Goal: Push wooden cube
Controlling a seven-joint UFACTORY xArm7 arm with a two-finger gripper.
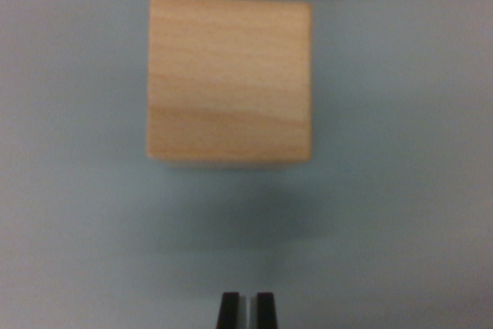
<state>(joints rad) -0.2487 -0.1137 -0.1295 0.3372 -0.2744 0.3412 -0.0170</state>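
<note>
A light wooden cube (229, 80) with visible grain sits on a plain grey-blue surface in the upper middle of the wrist view. My gripper (247, 310) shows at the bottom edge as two black fingertips (229, 310) standing side by side with only a thin slit between them, nothing held. The tips are below the cube in the picture and apart from it, with bare surface and a soft shadow in between. The picture is slightly blurred.
The grey-blue surface (400, 213) fills the whole view around the cube.
</note>
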